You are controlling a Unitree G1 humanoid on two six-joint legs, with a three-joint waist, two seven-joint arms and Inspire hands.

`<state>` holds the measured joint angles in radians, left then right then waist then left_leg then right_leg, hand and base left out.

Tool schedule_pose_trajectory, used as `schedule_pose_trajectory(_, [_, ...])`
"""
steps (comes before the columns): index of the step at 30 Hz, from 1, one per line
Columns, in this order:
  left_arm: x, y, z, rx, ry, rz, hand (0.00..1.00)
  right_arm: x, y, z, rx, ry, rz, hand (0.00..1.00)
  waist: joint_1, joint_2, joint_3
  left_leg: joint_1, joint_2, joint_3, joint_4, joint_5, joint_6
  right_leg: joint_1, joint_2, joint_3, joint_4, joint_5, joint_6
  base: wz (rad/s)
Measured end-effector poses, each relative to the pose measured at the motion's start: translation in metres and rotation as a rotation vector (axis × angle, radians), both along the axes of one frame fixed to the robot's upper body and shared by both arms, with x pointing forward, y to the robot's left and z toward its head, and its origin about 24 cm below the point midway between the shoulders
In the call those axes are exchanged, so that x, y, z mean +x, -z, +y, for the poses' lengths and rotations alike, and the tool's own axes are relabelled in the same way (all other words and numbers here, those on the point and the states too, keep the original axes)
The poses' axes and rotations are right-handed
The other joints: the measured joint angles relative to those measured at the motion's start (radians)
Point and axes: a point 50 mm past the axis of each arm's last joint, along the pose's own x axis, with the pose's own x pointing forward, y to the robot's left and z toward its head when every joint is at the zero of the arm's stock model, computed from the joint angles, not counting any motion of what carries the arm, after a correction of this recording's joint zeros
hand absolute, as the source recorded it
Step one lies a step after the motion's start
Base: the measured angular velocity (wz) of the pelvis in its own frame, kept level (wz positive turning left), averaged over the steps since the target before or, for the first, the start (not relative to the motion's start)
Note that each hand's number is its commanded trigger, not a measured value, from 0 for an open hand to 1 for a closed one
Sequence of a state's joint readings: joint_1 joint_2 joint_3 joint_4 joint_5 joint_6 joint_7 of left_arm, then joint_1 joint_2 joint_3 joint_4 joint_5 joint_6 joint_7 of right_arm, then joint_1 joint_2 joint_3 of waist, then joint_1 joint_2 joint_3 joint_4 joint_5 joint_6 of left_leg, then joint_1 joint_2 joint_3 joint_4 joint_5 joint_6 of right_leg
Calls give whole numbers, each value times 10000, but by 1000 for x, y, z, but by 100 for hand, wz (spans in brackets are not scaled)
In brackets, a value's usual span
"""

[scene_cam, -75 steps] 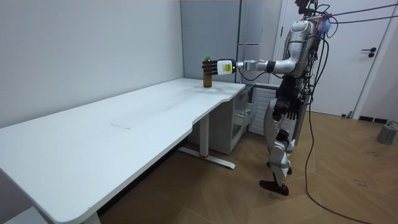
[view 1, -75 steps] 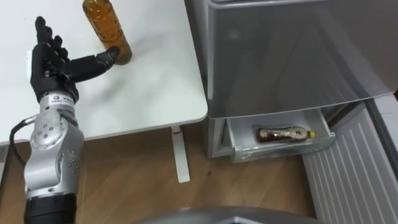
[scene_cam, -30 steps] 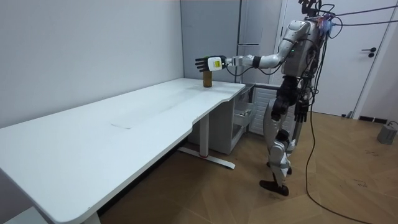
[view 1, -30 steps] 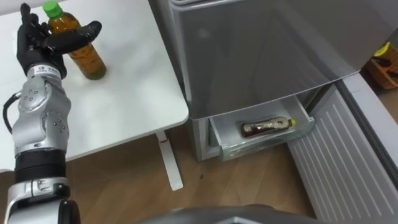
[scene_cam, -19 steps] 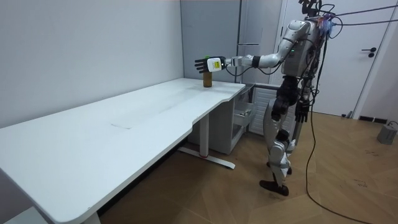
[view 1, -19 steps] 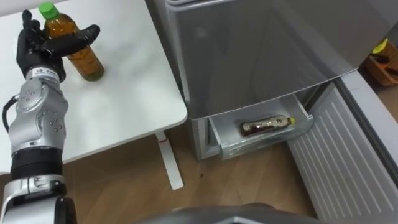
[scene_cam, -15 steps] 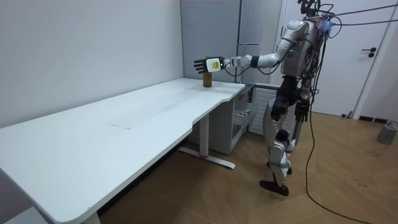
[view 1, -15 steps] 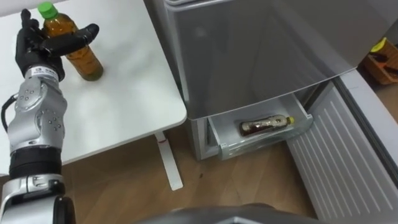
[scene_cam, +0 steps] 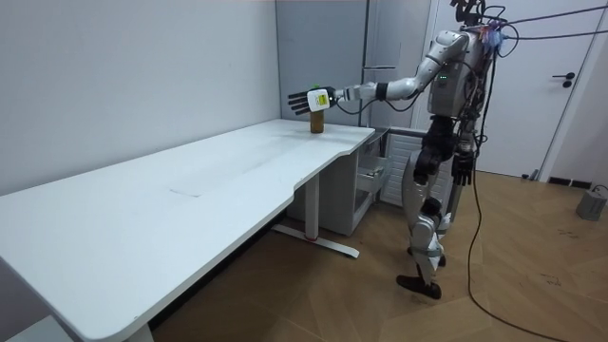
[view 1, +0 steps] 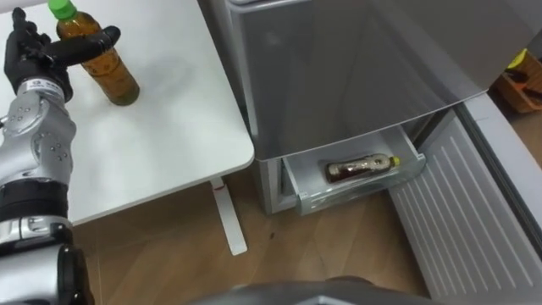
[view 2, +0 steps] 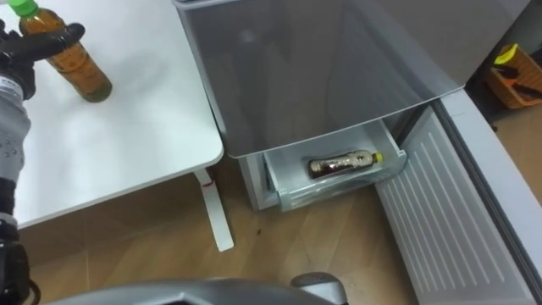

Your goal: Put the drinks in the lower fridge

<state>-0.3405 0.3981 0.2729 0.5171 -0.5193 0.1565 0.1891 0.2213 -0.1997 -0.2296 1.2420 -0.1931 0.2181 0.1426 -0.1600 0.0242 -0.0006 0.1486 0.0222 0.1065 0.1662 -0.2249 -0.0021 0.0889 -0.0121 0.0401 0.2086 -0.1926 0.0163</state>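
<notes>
Tea bottle (view 1: 102, 68) with the green cap stands upright on the white table (view 1: 161, 127), near the corner beside the fridge (view 1: 356, 68), exactly where it stood a moment ago; nothing lifted yet. What has changed is the left hand (view 1: 32, 59): it has moved sideways, and the thumb (view 1: 85, 44) that lay across the bottle's body now stretches across its shoulder, just under the cap; the other fingers point level past the bottle, spread, not wrapped round anything. Room view agrees; the arm is about as high as before, palm wide at the bottle's top. So, by my reading, the grasp is being re-set, not made; the hand must come lower and close round the body before any carry. Meanwhile the lower drawer (view 1: 356, 191) hangs open at the fridge's foot, with another bottle (view 1: 359, 168) lying on its side in it; one drink seems home, this one waits.
</notes>
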Motion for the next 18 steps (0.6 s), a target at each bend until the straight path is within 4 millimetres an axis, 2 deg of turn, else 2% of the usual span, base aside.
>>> schedule_pose_trajectory(8, [3, 2, 1, -444, -219, 148, 0, 3, 0, -1, -159, -42, -119, 0, 7, 159, 5, -20, 4, 12, -23, 0, 0, -25, 5, 8, 20, -1, 0, 0])
schedule_pose_trajectory(18, [9, 2, 0, -824, -280, 178, 0, 8, -1, -4, -464, -16, -386, 0, 3, 158, -10, -14, 2, 23, -18, 0, 0, -35, 11, 51, -20, 0, 2, 0])
